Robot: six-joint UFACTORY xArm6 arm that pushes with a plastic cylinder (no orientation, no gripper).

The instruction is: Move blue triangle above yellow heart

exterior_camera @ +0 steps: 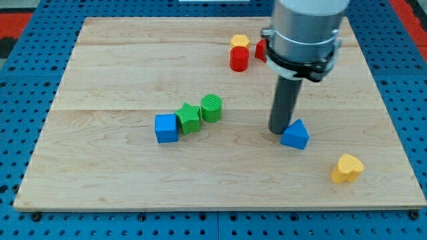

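Touching the blue triangle (295, 135) on its upper-left side, my tip (279, 131) is the end effector: just a plain rod that cannot open or close, so it grips nothing. The yellow heart (347, 168) sits on the counter (120, 67) near the blue triangle, down and to its right. I think a slow push toward the right works best, stopping when the triangle sits straight over the heart.

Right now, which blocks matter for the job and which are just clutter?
In play: blue triangle, yellow heart, my tip touching the triangle's left side.

Clutter: blue cube, green star, green cylinder, red cylinder, yellow hexagon, a red block partly hidden by the arm.
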